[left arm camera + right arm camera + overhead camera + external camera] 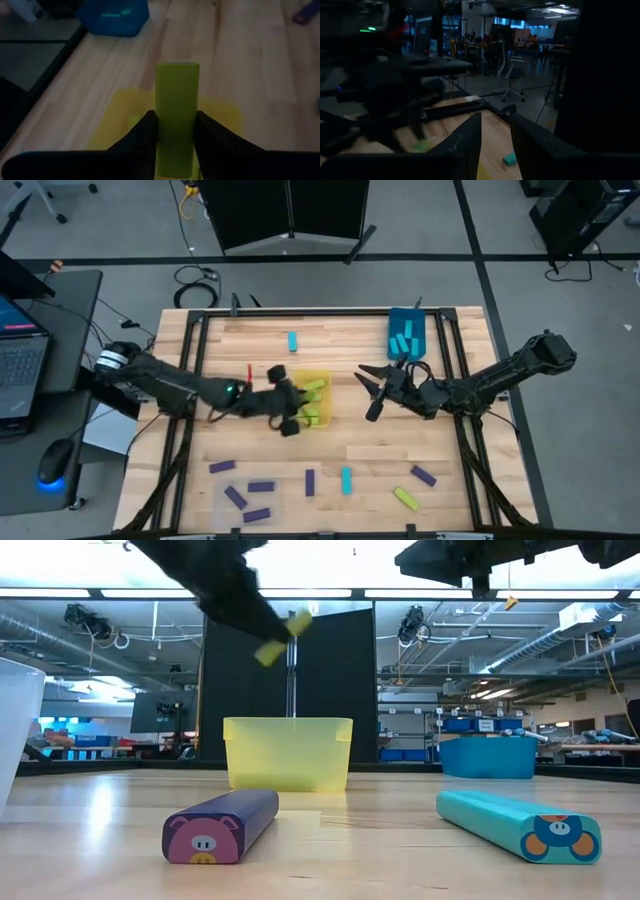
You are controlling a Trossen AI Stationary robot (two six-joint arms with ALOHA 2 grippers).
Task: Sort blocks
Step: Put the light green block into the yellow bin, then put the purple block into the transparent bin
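Observation:
My left gripper (288, 408) hovers over the yellow bin (320, 402) and is shut on a yellow-green block (177, 95), which the low view shows high above the bin (288, 752). Yellow-green blocks (314, 388) lie in that bin. My right gripper (366, 393) hangs open in the air to the right of the yellow bin and holds nothing. The blue bin (407, 335) at the far right holds cyan blocks. Purple blocks (261, 486), a cyan block (346, 480) and a yellow-green block (405, 498) lie flat near the table's near edge. Another cyan block (292, 341) lies toward the far edge. My left gripper pinches the yellow-green block between its two fingers (150, 135) by its long sides, near its middle (176, 150). The fingers lie across the block, and its two ends stick out on either side of them. The block is lifted clear and tilted (285, 635) above the yellow bin.
A clear bin (15, 730) stands at the near left. In the low view a purple block with a pig face (222, 825) and a cyan block (520, 823) lie close to the camera. Bare wood (250, 345) lies between the bins and the near row of blocks.

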